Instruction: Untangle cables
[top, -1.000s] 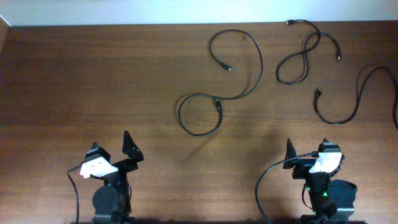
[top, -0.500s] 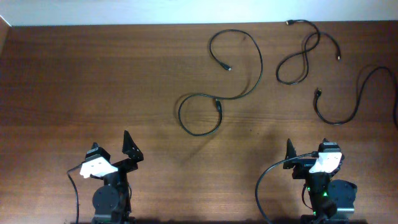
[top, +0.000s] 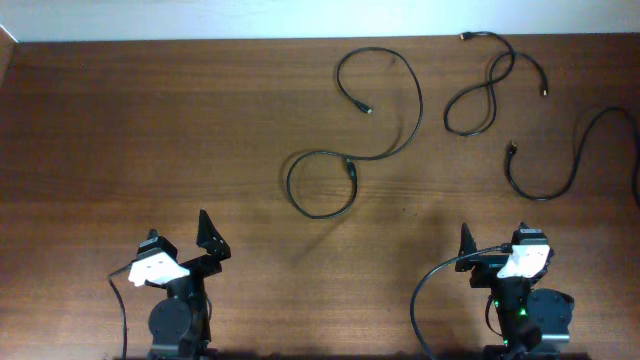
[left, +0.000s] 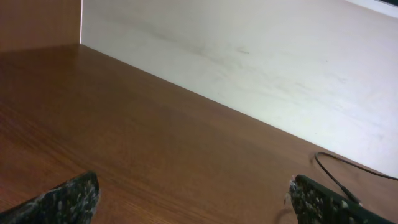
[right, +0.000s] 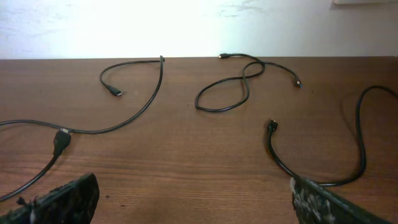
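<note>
Three black cables lie apart on the far half of the table. The left one (top: 350, 166) (right: 62, 135) runs through two big loops. A figure-eight cable (top: 488, 88) (right: 217, 111) lies at the back right. The third cable (top: 540, 198) (right: 272, 127) curves off toward the right edge. My left gripper (top: 180, 240) (left: 193, 202) is open over bare wood near the front left. My right gripper (top: 497, 245) (right: 194, 202) is open near the front right, its right fingertip (right: 317, 202) close to the third cable. Neither holds anything. A bit of black cord (left: 316, 158) shows at the right of the left wrist view.
The brown wooden tabletop (top: 150, 120) ends at a pale wall along the back. The thicker black arm cable (top: 425, 290) hangs beside the right arm base. Both arm bases sit at the front edge.
</note>
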